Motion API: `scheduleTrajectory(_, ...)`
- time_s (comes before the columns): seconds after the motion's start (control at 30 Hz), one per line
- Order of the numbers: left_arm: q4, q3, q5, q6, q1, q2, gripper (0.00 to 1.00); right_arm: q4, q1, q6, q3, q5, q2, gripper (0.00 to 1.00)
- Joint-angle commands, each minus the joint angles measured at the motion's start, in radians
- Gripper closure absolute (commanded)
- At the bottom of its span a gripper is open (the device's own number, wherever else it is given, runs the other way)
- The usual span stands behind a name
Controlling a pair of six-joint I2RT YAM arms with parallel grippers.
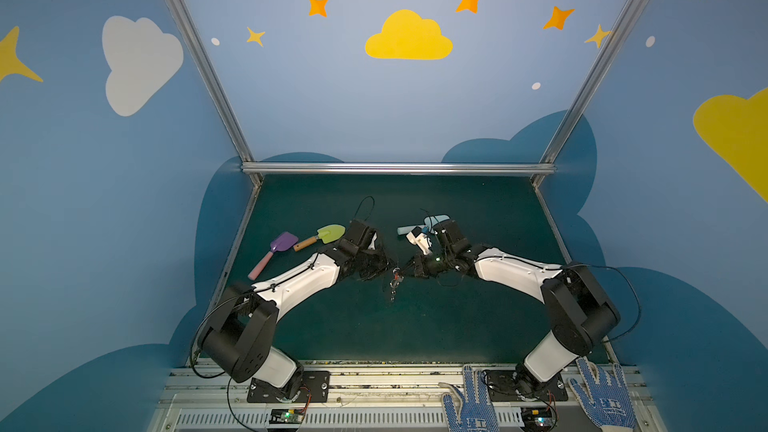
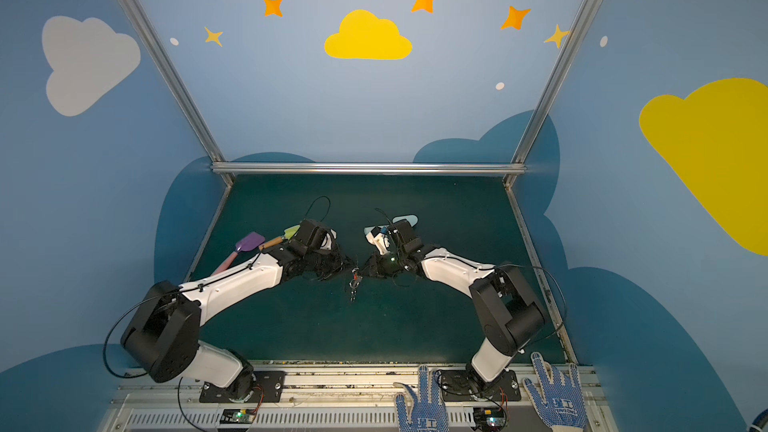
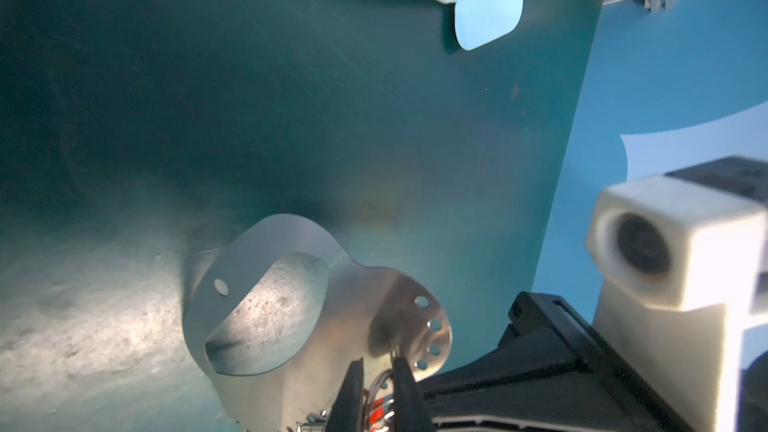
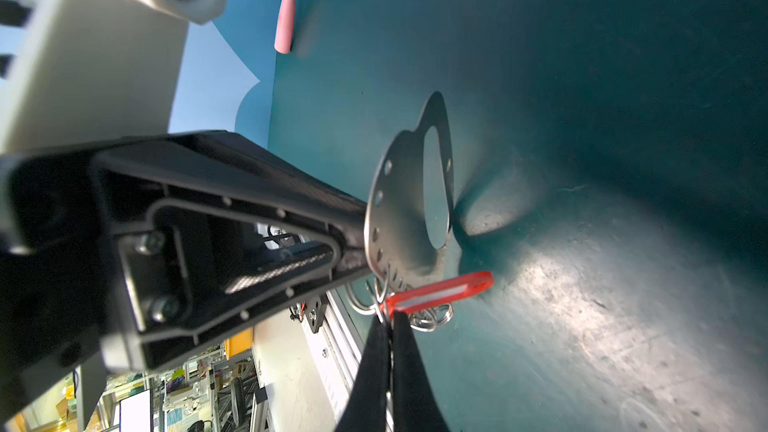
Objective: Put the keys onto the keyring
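Works with both arms at the centre of the dark green table [image 1: 415, 326]. Nips, with the left gripper [image 3: 379, 363], fingers almost together, the flat grey metal keyring [image 3: 353, 305] at its holed edge, where little wire rings [image 3: 381, 382] show between the fingers. Holds that oblong plate, with its oval cut-out and row of small holes, on edge over the table centre [image 4: 399, 201]; cannot tell whether its far end touches the table. Clamps, with the right gripper [image 4: 390, 320], fingers fully together, the ring end of the keys [image 4: 440, 290]: red plastic tag with a pale strip, just beside the plate's holed edge, silver key itself not made out. Shows a purple toy shovel [image 1: 284, 241] with pink handle and a lime toy shovel [image 1: 332, 233] with wooden handle lying toward the left edge, and a pale blue toy shovel [image 3: 486, 6] toward the far edge.
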Motion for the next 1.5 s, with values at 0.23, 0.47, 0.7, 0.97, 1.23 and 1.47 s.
scheduleTrajectory(0.23,-0.046,0.08,0.0,0.056,-0.002,0.022,0.96,-0.027,0.014,-0.024,-0.001,-0.044,-0.004,1.0)
scheduleTrajectory(0.47,-0.052,0.119,0.078,0.093,-0.008,0.058,0.96,-0.001,0.019,-0.023,0.002,-0.092,0.009,1.0)
scheduleTrajectory(0.7,-0.164,0.232,0.132,0.195,-0.019,0.09,0.96,0.042,0.017,-0.036,-0.003,-0.145,0.03,1.0)
scheduleTrajectory(0.97,-0.279,0.388,0.179,0.273,-0.054,0.158,0.96,0.281,0.004,0.051,-0.064,-0.211,0.039,1.0)
scheduleTrajectory(1.23,-0.364,0.481,0.175,0.32,-0.093,0.178,0.96,0.576,-0.004,0.141,-0.13,-0.277,0.046,1.0)
scheduleTrajectory(1.47,-0.404,0.517,0.171,0.328,-0.096,0.161,0.74,0.79,-0.011,0.186,-0.179,-0.278,0.032,1.0)
